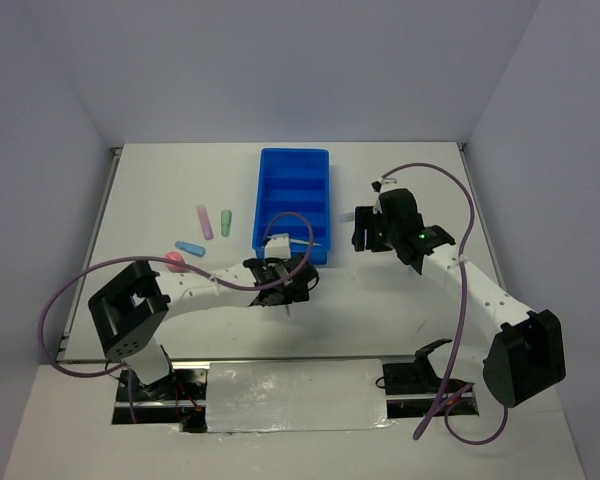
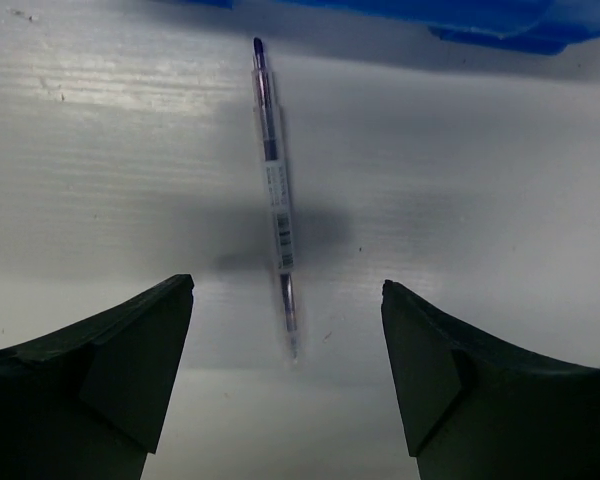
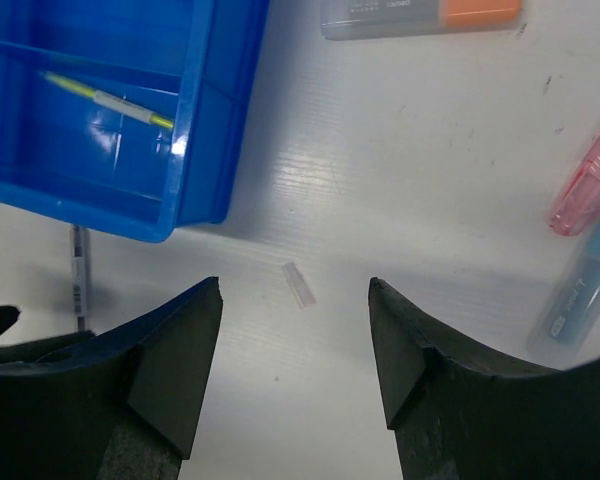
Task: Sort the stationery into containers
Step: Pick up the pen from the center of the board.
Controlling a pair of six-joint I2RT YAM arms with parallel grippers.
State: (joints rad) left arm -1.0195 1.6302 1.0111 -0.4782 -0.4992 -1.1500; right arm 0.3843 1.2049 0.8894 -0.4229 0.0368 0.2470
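White ribbed table point(image 2: 100, 150), pale walls point(image 1: 280, 60). Left gripper point(image 2: 288, 288) spread wide, grey pen point(image 2: 276, 195) flat between jaws. Right gripper point(image 3: 295, 285) parted, blue tray point(image 3: 215, 120) beyond one jaw.

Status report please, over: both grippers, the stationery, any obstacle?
Left gripper open over thin clear-grey pen lying on table, near bright blue plastic tray. Right gripper open, empty. Nothing blocks the pen.

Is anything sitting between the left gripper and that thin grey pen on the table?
Nothing visible does. The left gripper hangs open over the grey pen, which lies alone on the bare table, just short of the blue tray.
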